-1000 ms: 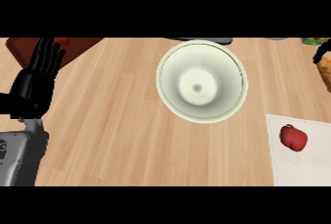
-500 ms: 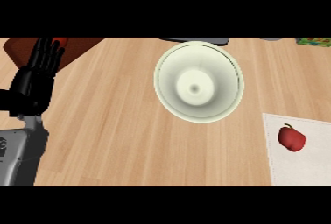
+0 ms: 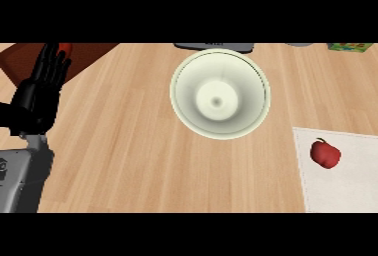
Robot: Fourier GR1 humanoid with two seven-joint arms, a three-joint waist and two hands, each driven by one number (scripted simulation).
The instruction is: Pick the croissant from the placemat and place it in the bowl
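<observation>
One black hand (image 3: 38,97), the robot's left, rests at the left edge of the light wooden counter (image 3: 125,155) with its fingers (image 3: 52,65) straight, pointing up and holding nothing, their tips over a dark reddish-brown mat (image 3: 88,50) in the far left corner. Well to the right of those fingers stands the wide pale-green round bowl (image 3: 219,93), and further right and nearer lies a small red rounded item (image 3: 325,153) on the off-white rectangular placemat (image 3: 347,185), apart from the bowl; no croissant shape can be made out.
</observation>
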